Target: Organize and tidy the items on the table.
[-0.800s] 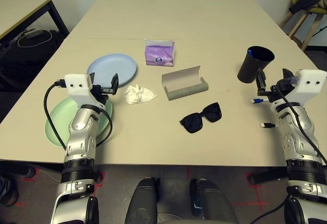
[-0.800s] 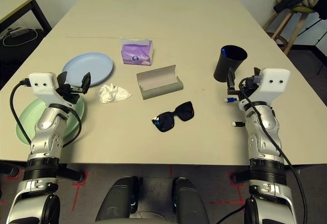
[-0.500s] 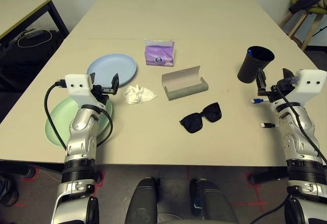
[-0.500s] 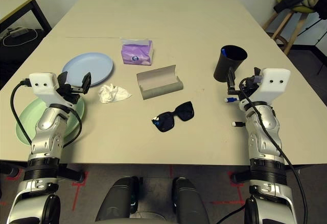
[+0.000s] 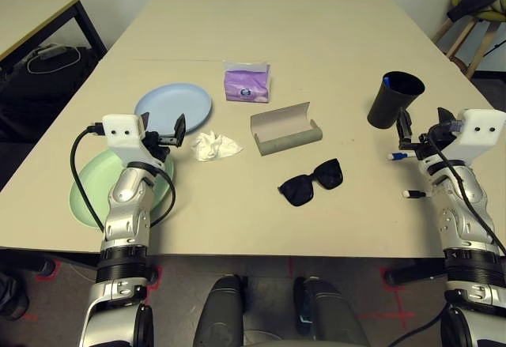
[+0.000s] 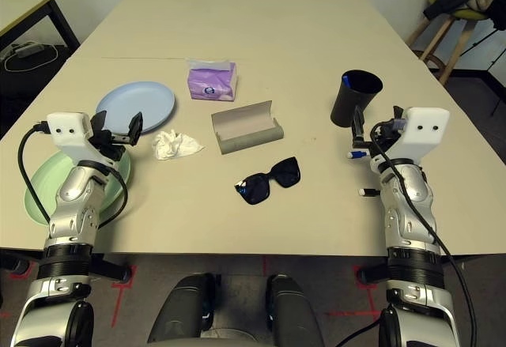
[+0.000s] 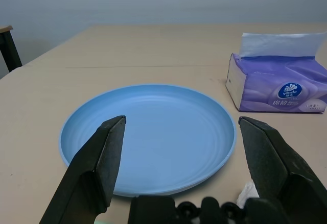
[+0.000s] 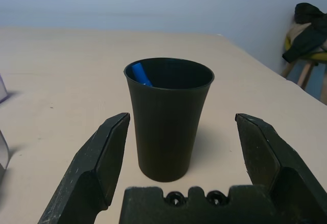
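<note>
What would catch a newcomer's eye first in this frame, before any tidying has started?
Probably the black sunglasses, lying near the table's front edge, just in front of the open grey-green glasses case. Next the purple tissue pack behind the case, with the light blue plate and a crumpled white tissue to its left. Both arms frame the scene: the open left gripper faces the blue plate, the open right gripper faces the black cup.

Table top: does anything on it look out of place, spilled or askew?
A crumpled white tissue lies loose beside the light blue round plate. The grey-green oblong glasses case lies open and empty, the black sunglasses lying apart from it. Nothing looks spilled or damaged.
</note>
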`<act>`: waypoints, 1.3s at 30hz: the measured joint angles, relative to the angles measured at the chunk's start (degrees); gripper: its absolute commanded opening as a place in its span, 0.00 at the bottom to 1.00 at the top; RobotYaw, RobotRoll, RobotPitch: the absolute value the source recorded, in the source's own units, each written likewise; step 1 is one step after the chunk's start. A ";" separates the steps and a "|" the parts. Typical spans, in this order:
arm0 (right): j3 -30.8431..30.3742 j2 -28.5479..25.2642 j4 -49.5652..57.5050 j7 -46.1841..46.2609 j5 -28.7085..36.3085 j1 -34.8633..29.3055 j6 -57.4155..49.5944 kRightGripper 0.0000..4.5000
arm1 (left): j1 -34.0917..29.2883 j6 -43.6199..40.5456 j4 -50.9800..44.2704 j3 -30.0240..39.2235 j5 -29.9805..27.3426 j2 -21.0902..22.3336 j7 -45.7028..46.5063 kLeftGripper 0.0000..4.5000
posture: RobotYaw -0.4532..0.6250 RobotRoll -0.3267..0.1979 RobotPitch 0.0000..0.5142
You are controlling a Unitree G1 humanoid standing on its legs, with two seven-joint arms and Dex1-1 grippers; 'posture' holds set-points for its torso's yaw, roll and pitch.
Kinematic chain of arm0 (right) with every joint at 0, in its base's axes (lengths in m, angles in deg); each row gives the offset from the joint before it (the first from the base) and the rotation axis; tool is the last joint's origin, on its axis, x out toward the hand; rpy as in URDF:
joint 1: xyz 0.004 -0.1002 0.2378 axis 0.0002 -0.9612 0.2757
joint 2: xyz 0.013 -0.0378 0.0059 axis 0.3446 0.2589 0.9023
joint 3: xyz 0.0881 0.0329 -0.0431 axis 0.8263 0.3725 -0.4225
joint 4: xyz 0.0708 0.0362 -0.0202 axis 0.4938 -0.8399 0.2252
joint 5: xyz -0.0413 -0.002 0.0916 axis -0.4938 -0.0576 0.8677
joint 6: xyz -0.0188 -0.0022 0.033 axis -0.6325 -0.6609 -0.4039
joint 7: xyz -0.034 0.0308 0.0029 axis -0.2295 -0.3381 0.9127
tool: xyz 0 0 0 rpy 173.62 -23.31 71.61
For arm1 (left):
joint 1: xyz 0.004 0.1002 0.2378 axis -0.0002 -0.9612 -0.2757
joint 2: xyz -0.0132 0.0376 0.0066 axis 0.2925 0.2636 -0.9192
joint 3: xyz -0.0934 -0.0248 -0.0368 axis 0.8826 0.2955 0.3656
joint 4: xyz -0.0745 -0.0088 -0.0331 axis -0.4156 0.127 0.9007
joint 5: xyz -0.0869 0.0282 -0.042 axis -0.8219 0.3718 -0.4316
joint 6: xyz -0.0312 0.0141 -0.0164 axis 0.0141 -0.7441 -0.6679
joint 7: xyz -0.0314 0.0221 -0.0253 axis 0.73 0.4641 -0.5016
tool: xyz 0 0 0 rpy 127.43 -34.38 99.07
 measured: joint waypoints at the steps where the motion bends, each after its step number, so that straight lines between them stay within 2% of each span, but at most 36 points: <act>1: 0.01 -0.33 -0.61 -0.51 0.02 0.08 0.21 0.99 | 0.05 0.00 0.00 -0.05 0.03 -0.10 0.07 1.00 | 0.51 0.62 0.20; 7: 0.49 -2.38 -5.47 -5.80 1.57 0.63 3.17 0.99 | -0.04 -0.27 -0.20 -1.82 0.53 -2.36 1.00 1.00 | 0.53 0.62 0.21; 16: 0.71 -4.52 -8.33 -13.85 5.59 2.61 4.41 0.99 | -1.31 -2.46 -4.34 -2.18 0.53 -2.00 1.04 1.00 | 0.54 0.62 0.18; 26: -4.03 -7.89 -6.54 -33.89 11.09 2.89 -1.32 0.99 | -1.32 -3.89 -4.69 -2.09 0.22 0.17 -0.74 1.00 | 0.55 0.62 0.15; 33: -8.64 -10.52 -3.97 -47.92 11.75 3.01 -0.48 0.99 | -1.23 -3.92 -4.69 -1.97 0.12 0.28 -0.95 1.00 | 0.56 0.62 0.15; 39: -9.26 -11.19 -2.89 -57.09 15.66 3.18 -1.43 0.99 | -1.18 -3.93 -4.70 -1.95 0.13 0.33 -1.00 1.00 | 0.56 0.62 0.14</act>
